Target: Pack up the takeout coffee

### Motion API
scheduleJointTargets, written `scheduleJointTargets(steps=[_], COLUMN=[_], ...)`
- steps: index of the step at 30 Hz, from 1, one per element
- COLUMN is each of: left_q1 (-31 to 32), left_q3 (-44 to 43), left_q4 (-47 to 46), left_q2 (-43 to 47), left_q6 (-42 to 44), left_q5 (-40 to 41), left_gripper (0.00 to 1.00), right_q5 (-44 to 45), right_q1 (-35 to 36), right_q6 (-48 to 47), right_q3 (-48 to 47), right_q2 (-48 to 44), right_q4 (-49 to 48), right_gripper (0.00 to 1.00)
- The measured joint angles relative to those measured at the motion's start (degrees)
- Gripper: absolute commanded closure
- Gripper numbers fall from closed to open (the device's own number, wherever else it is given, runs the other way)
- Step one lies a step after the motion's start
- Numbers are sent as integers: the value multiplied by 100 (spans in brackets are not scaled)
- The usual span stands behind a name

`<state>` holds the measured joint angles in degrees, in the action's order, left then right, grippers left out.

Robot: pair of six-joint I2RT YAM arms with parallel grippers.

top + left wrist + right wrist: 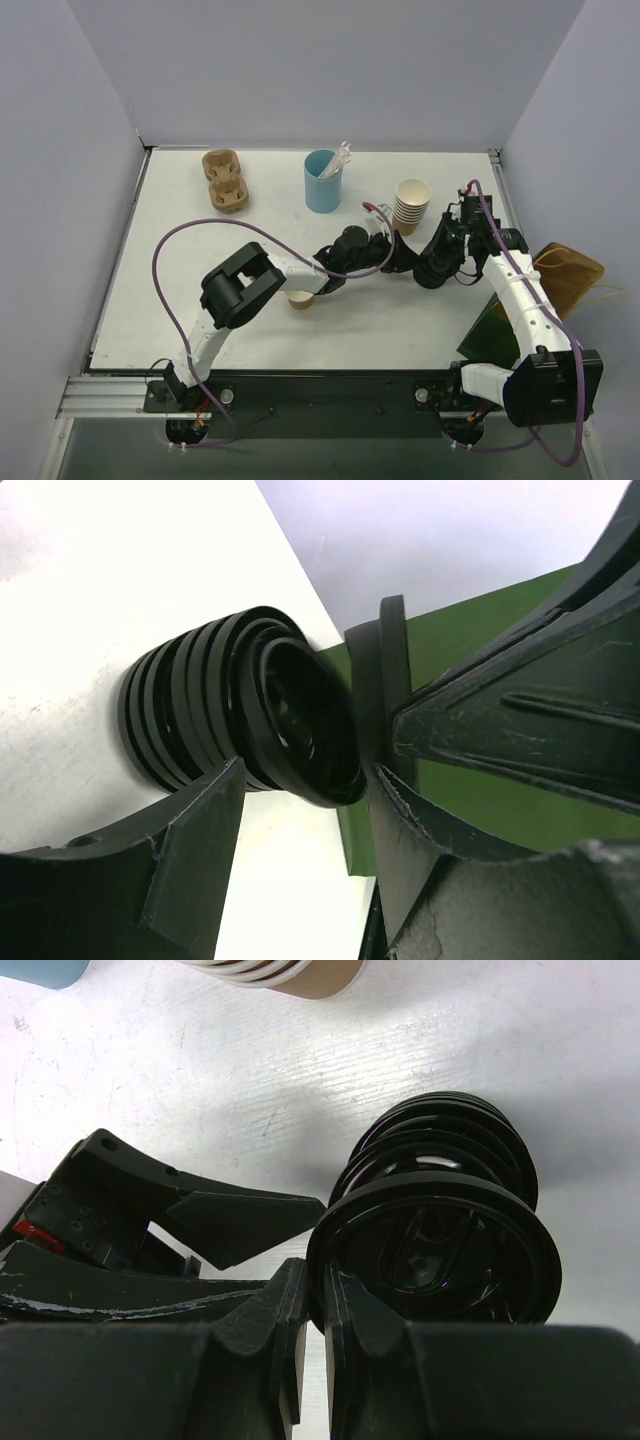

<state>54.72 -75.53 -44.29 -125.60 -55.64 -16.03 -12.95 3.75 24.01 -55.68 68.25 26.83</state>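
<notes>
Where everything rests: white tabletop [400,320], with both arms reaching over its middle.
Green bag [488,335]: dark green, at the tabletop's right edge beside the right arm.
Brown paper bag [572,272]: beyond the right edge, behind the right arm.
Cardboard cup carrier [225,180]: tan, with two wells, far left of the tabletop.
Light-blue cup [322,185]: upright at far centre, with white sticks [340,158] standing in it.
Stack of cream paper cups [412,205]: upright, just right of the light-blue cup.
Left tool [305,775]: jaws partly open. The open end of the stack of black lids sits between its fingertips, and no grip on it can be made out.
Right tool [320,1280]: jaws almost closed, pinching the rim of a single black plastic lid.
Stack of black lids [200,710]: nested, standing upright between the two tools.
Small tan-brown paper cup [300,299]: upright on the tabletop, left of centre, partly hidden under the left arm and well apart from the green bag.
Single black plastic lid [435,1255]: round, held tilted at the top of the stack.
</notes>
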Motion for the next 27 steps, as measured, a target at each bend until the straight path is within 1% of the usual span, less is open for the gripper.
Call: scheduleJointTargets(steps=[13, 17, 22, 27], left_q1=[4, -33, -251, -719], left_q3=[-17, 109, 745, 1598], left_q4=[262, 413, 487, 682], left_q2=[13, 216, 1078, 2420], left_q6=[238, 275, 280, 446], left_q5=[68, 68, 37, 33], left_gripper=[38, 38, 38, 38], right_q5=[2, -57, -350, -721], right_q1=[-7, -7, 166, 942], right_q6=[0, 0, -26, -197], right_q3=[-2, -57, -328, -575], right_q2=[0, -15, -122, -284], right_q4=[-4, 33, 31, -175], right_gripper=[92, 91, 91, 91])
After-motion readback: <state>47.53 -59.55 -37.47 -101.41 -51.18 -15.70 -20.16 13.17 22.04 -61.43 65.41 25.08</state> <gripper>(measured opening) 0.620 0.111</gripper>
